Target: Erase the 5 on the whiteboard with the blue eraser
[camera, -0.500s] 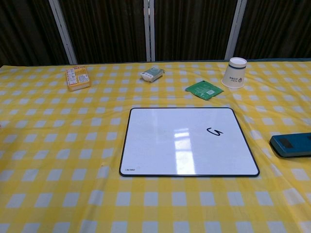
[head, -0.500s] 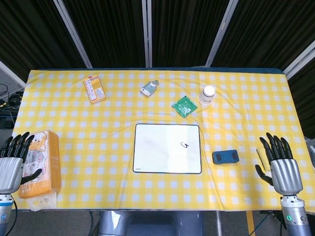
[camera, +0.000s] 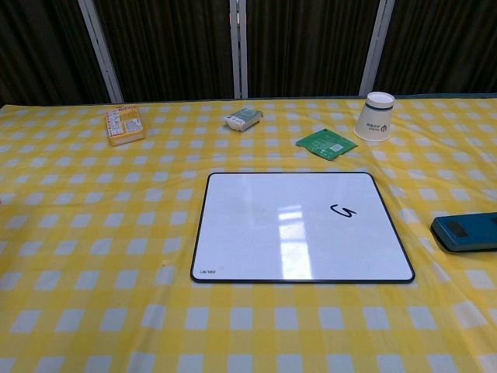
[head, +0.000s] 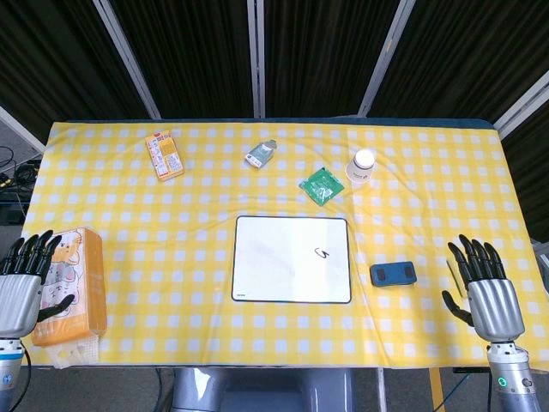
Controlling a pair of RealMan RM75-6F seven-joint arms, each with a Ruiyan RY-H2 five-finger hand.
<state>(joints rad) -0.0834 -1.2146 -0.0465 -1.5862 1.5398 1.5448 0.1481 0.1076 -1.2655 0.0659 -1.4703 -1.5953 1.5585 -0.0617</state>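
Beside the whiteboard (head: 292, 259) lies the blue eraser (head: 393, 274), untouched.

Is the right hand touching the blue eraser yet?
Apart. The head view shows bare checked cloth between the right hand and the blue eraser, which lies beside the whiteboard.

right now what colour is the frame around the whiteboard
Black, a thin rim around the whiteboard; clearest in the chest view.
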